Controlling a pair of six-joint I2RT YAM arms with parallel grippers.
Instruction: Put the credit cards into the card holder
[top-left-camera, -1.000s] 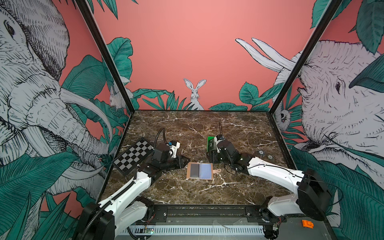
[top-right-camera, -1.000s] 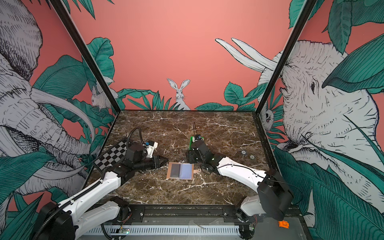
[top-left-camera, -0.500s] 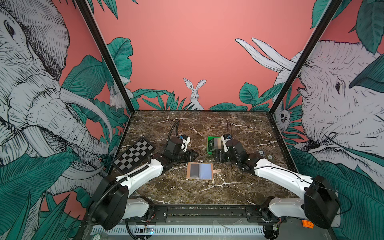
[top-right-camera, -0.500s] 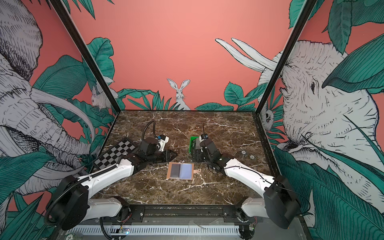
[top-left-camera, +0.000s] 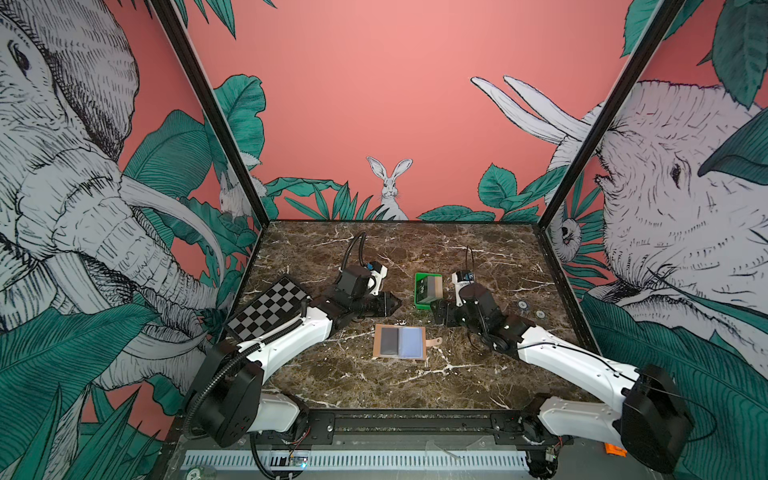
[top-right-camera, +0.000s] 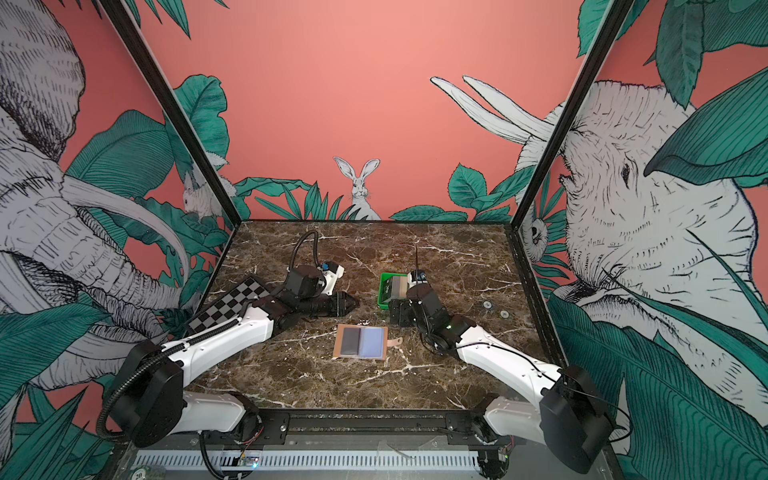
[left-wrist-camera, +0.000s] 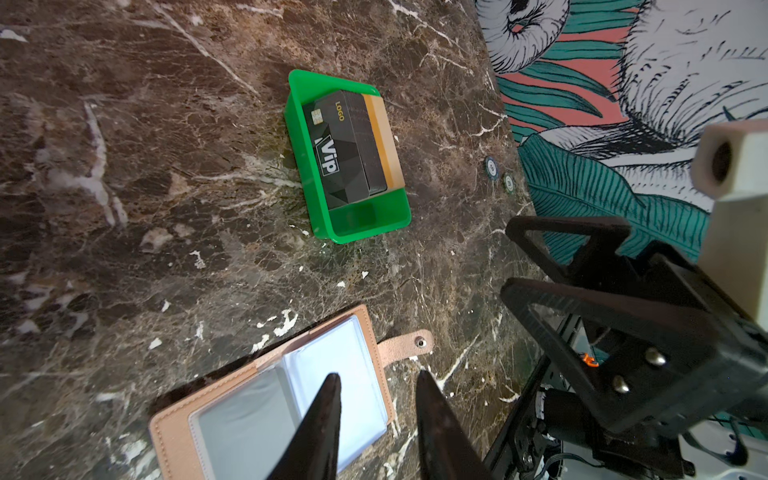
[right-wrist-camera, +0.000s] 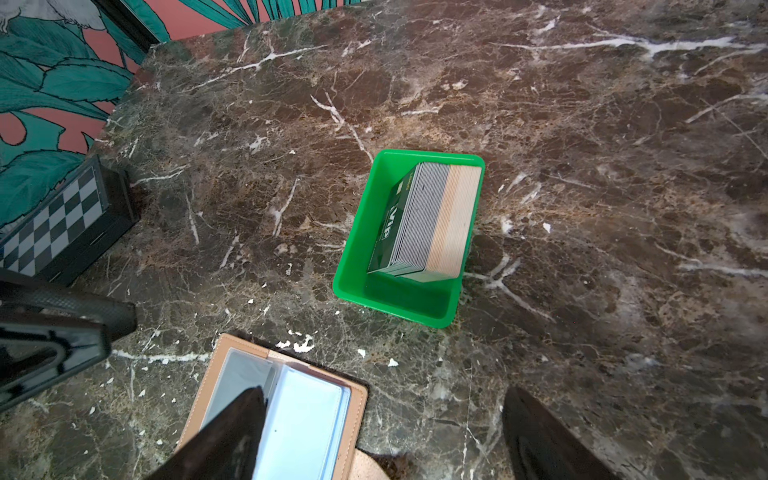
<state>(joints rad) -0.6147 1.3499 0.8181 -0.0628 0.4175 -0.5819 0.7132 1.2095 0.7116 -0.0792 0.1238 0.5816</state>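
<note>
Although the tray (top-left-camera: 418, 291) is small, it carries a full stack of cards (right-wrist-camera: 424, 216) set on edge. A black VIP card (left-wrist-camera: 332, 153) faces outward, dark cards follow, and tan cards (right-wrist-camera: 455, 220) close the stack against one wall. One end of the tray floor is bare.

The holder (top-left-camera: 400, 341) lies open and flat on the table (top-left-camera: 415, 386), nearer the front edge than the tray and apart from it. Its left side is an empty greyish sleeve; its right side is an empty bluish sleeve. The strap (top-left-camera: 434, 341) sticks out from the holder's right side, unsnapped.

Position relative to me: my left pincer (top-left-camera: 395, 300) sits left of the tray and just beyond the holder's far left corner, tips pointing toward the tray. My right pincer (top-left-camera: 437, 312) sits just beside the tray's near right corner, beyond the strap. The holder lies in front of both pincers.

Left pincer: jaws parted by a narrow gap, released, gripping nothing. Right pincer: jaws spread wide, released, gripping nothing. Neither pincer touches the table.
</note>
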